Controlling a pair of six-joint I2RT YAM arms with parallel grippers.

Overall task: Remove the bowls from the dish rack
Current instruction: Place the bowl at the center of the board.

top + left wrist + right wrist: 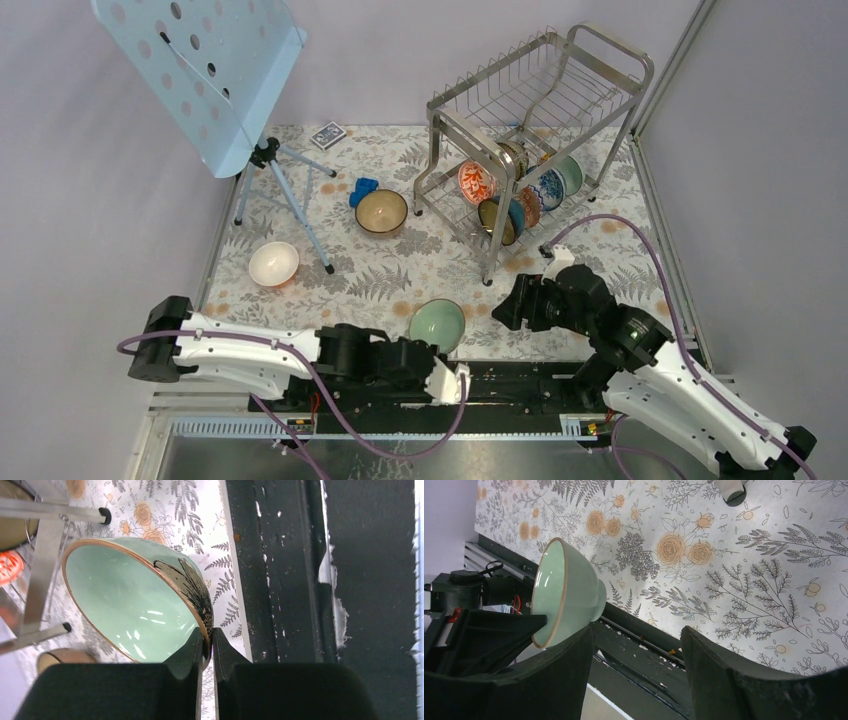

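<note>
Rack point(520, 95) at far right of table: lower tier holds bowls stood on edge, incl. red-patterned bowl point(476, 182) at front-left and blue-and-white bowl point(548, 188); the others overlap behind wire, exact count unclear. On the mat point(350, 290): brown bowl point(381, 211) w/ tan inside and white bowl point(273, 263), both upright, well apart. Green bowl point(125, 600) at mat's near edge by the black rail; left claw point(209, 639) pinches its rim, one finger inside, one outside; bowl's near part cut off by fingers; resting or lifted, can't tell. Right claw point(638, 632) spread wide, holding nothing, near green bowl.
</note>
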